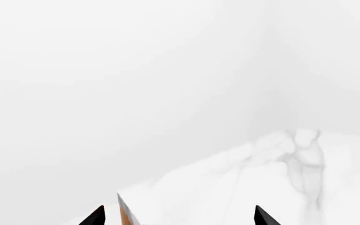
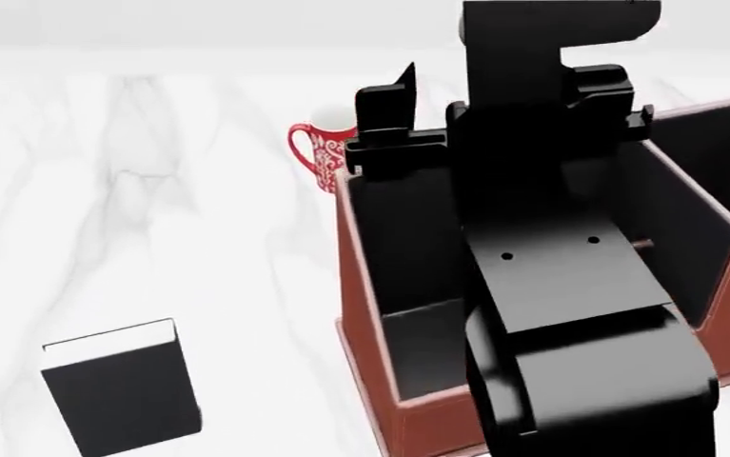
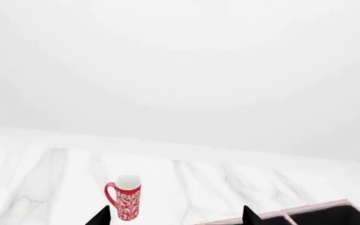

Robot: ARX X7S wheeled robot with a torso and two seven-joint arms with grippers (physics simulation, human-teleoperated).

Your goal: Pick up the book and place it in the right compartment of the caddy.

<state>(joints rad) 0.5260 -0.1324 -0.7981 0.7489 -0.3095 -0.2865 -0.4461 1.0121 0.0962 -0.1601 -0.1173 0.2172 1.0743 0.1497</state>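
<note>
The table (image 2: pixel 148 190) is white marble with soft grey lines running through it. It fills much of the head view. Behind it the room is plain white, and in the left wrist view two white walls meet in a corner.

The book (image 2: pixel 124 390) stands upright on the table at the near left, well apart from everything else. Its cover is black and its white page edge faces up. The bottom of it is cut off by the edge of the head view.

The caddy (image 2: pixel 365 314) is a big red-brown box with a pale rim and black insides. It stands to the right of the book. A black robot arm (image 2: pixel 555 286) reaches over the middle of it and hides much of the inside, so only parts of the walls that split it show.

The red-and-white mug (image 2: pixel 320 152) stands behind the caddy's far left corner. The caddy and the arm hide about half of it in the head view. The right wrist view shows it whole and upright.

The right gripper (image 3: pixel 176 216) shows only two black tips at the picture's edge. They are spread apart and hold nothing. The left gripper (image 1: pixel 180 216) looks the same, with two tips apart and nothing held. Between the left tips is a small brown and white corner, too little to name.
</note>
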